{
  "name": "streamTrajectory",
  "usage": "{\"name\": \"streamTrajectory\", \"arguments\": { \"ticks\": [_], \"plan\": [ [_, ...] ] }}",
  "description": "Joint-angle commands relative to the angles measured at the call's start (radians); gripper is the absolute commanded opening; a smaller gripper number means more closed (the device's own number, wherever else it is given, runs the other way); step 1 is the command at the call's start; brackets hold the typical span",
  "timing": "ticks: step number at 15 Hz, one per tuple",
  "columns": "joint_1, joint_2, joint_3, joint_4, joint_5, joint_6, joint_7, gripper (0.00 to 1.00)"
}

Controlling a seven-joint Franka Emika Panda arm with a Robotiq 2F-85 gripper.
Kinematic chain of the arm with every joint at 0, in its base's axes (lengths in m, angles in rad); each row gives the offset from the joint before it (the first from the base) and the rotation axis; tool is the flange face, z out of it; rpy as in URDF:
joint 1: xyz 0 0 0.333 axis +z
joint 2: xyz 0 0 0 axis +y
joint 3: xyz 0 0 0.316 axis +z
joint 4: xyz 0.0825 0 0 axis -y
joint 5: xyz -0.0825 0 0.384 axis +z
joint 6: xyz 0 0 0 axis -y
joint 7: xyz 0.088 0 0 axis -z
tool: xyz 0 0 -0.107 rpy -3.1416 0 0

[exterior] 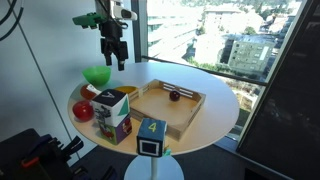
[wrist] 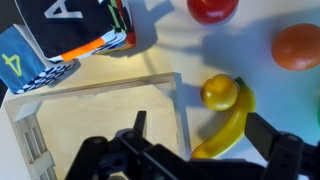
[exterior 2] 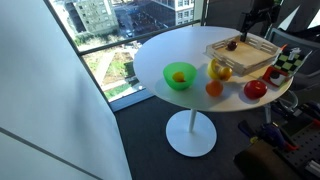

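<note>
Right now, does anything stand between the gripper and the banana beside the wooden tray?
Nothing visible does. The open gripper hangs above the banana, which lies uncovered on the table, with a round yellow fruit touching it and the tray wall close beside it.

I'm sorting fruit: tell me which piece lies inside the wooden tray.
The small dark red fruit: it alone sits in the wooden tray; the banana, lemon and orange lie outside it.
</note>
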Motion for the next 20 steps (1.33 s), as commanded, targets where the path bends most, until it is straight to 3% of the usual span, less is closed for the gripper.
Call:
{"name": "streamTrajectory", "arguments": {
  "ticks": [1,20],
  "plan": [
    [-0.011,0.000,0.010,0.001,0.001,-0.002,-0.001,1.00],
    [-0.073,-0.174,-0.025,-0.195,-0.059,0.073,-0.143,1.00]
  ]
}}
